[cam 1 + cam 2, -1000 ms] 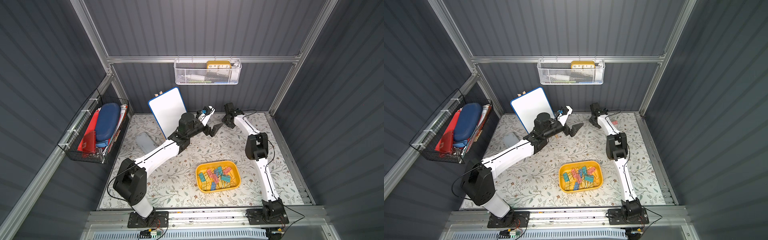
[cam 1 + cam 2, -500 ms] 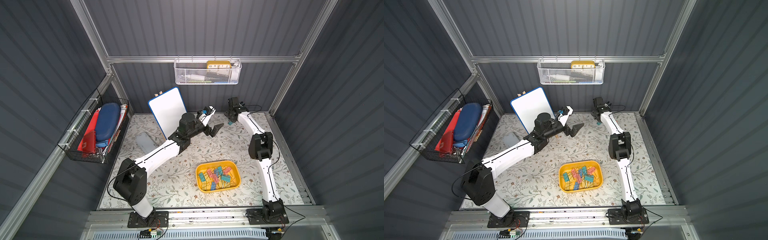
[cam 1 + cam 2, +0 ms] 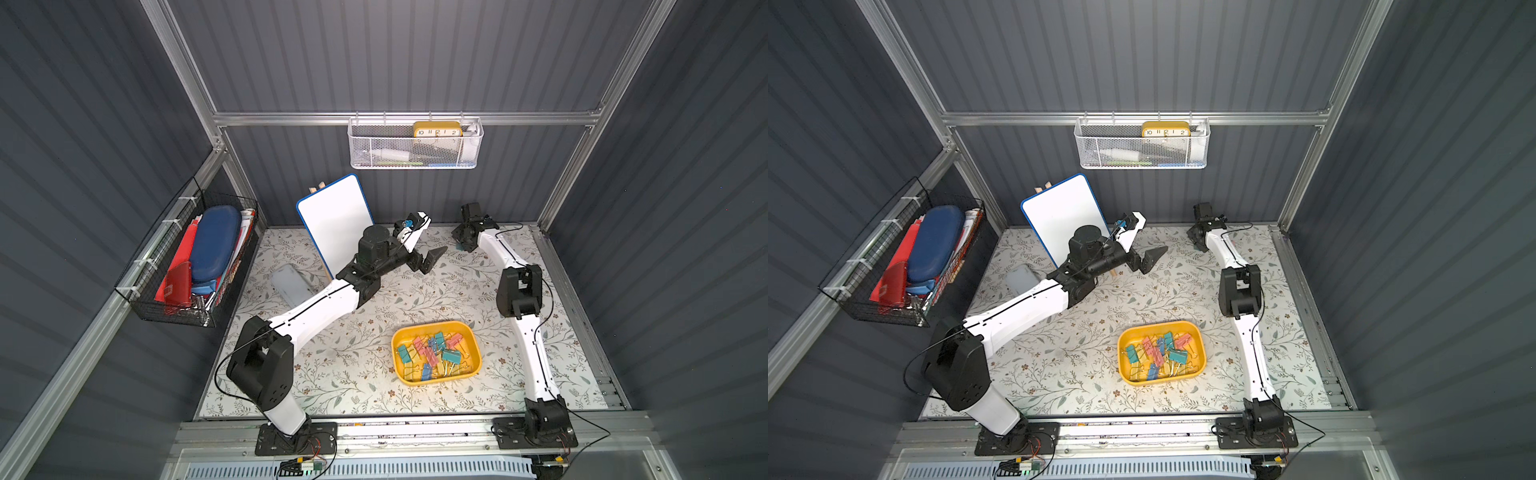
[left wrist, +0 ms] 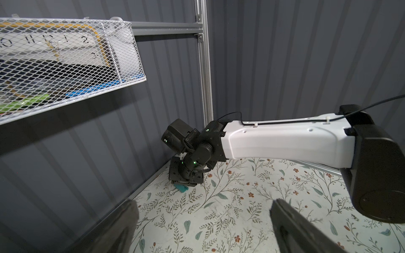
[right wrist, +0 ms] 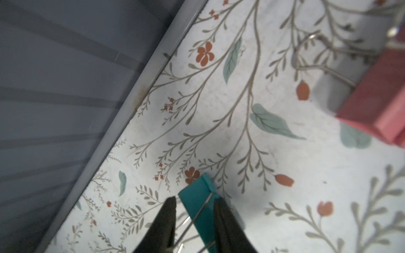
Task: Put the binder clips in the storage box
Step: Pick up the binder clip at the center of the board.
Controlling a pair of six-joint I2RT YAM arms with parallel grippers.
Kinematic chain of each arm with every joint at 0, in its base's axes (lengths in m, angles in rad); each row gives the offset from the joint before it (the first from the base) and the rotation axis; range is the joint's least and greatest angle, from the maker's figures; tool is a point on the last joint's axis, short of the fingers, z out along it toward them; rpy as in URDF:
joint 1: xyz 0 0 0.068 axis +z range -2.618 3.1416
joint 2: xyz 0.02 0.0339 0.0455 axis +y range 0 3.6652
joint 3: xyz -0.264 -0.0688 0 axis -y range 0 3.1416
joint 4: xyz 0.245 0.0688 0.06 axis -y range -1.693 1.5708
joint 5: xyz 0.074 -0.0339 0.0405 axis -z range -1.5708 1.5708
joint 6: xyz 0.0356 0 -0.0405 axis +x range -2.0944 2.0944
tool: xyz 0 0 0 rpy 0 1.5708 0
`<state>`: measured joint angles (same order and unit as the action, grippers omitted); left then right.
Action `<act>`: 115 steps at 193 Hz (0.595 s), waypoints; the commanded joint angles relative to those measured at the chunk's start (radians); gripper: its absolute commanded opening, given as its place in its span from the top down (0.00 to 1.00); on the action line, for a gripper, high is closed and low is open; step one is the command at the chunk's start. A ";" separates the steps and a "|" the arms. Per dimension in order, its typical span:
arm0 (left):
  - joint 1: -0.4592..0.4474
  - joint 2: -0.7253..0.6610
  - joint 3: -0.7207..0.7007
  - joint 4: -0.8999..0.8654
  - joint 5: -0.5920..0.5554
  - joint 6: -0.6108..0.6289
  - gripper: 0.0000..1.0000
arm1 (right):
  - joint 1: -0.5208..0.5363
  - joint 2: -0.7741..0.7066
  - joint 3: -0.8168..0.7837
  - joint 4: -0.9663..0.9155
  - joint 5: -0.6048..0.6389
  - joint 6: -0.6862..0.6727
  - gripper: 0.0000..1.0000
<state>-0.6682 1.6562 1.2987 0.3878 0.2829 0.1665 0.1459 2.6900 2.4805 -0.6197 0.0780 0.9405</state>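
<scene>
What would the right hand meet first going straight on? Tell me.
The teal clip, which sits between the fingers of the right hand; the table lies right behind it. Whether a finger touches it is unclear.

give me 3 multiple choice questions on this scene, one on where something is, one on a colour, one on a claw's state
1. Where does the teal clip lie?
A) in the yellow box
B) on the mat by the wall
C) in the mesh basket

2. What colour is the other clip on the mat near it?
A) pink
B) yellow
C) blue

3. How is the left claw?
A) wide open, empty
B) shut on a clip
C) shut on the whiteboard

Key:
1 B: the right wrist view shows it on the mat at the wall's foot, between the right claw's fingers.
2 A: its body is pink in that view.
3 A: the left wrist view shows its fingers far apart with nothing between them.
</scene>
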 commanded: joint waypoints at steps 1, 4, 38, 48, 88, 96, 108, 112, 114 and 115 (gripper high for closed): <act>-0.007 0.004 -0.002 0.008 -0.003 0.011 0.01 | 0.003 0.003 0.003 -0.035 -0.019 -0.002 0.77; -0.007 0.003 -0.002 0.008 -0.002 0.011 0.01 | 0.003 0.000 0.001 -0.034 -0.021 -0.002 0.78; -0.007 -0.001 -0.002 0.009 -0.004 0.011 0.01 | 0.004 -0.070 -0.074 -0.018 -0.035 -0.010 0.83; -0.007 -0.001 -0.001 0.010 -0.004 0.010 0.01 | 0.003 -0.097 -0.100 -0.014 -0.040 -0.016 0.87; -0.011 -0.007 0.001 0.014 -0.003 0.006 0.01 | 0.007 -0.246 -0.259 0.012 -0.093 -0.041 1.00; -0.012 -0.010 0.001 0.014 -0.001 0.005 0.01 | 0.011 -0.283 -0.308 0.024 -0.103 -0.048 1.00; -0.013 -0.014 0.001 0.016 0.000 0.004 0.01 | 0.017 -0.358 -0.416 0.071 -0.111 -0.051 1.00; -0.014 -0.017 0.001 0.016 -0.001 0.004 0.01 | 0.019 -0.383 -0.451 0.087 -0.114 -0.052 1.00; -0.014 -0.019 0.001 0.017 -0.001 0.003 0.01 | 0.020 -0.396 -0.469 0.096 -0.115 -0.053 1.00; -0.014 -0.019 0.001 0.017 -0.001 0.002 0.01 | 0.020 -0.401 -0.479 0.099 -0.116 -0.053 1.00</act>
<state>-0.6758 1.6562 1.2987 0.3882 0.2832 0.1661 0.1528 2.4165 2.1345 -0.5831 -0.0048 0.9100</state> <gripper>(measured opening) 0.992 0.081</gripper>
